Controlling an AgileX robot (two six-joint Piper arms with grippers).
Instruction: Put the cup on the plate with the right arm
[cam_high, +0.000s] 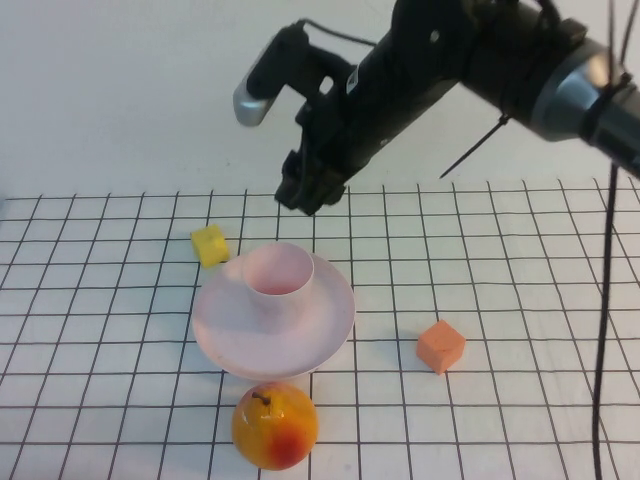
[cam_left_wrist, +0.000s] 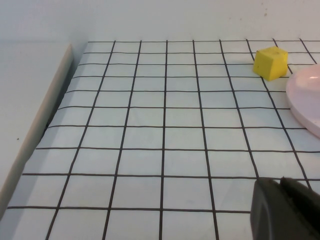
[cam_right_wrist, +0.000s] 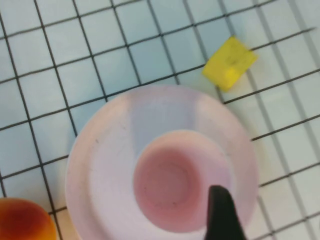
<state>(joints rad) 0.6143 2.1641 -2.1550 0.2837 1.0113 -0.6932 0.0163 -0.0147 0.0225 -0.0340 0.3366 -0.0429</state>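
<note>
The pale pink cup stands upright on the pale pink plate in the middle of the gridded table. My right gripper hangs above and just behind the cup, clear of it and empty. In the right wrist view I look straight down into the cup on the plate; only one dark finger shows, over the cup's rim. My left gripper is shut and empty, raised well above the table, out of the high view.
A yellow cube lies just behind the plate's left side; it also shows in the left wrist view and the right wrist view. An orange cube lies right of the plate. A yellow-red fruit sits against the plate's front.
</note>
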